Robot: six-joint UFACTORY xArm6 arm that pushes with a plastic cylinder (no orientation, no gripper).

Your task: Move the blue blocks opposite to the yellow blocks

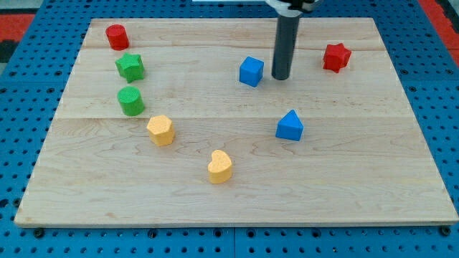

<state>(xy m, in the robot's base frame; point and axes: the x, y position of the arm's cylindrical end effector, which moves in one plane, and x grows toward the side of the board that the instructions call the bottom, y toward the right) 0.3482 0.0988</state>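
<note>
A blue cube [251,71] sits near the board's top middle. My tip [280,77] is on the board just to the right of the cube, a small gap apart. A blue triangular block [290,125] lies below and to the right of the tip. A yellow hexagonal block [161,130] lies left of centre. A yellow heart block [220,166] lies lower, near the middle.
A red cylinder [117,36] stands at the top left and a red star [336,56] at the top right. A green star [130,67] and a green cylinder [131,100] lie on the left. The wooden board [358,179] rests on a blue pegboard.
</note>
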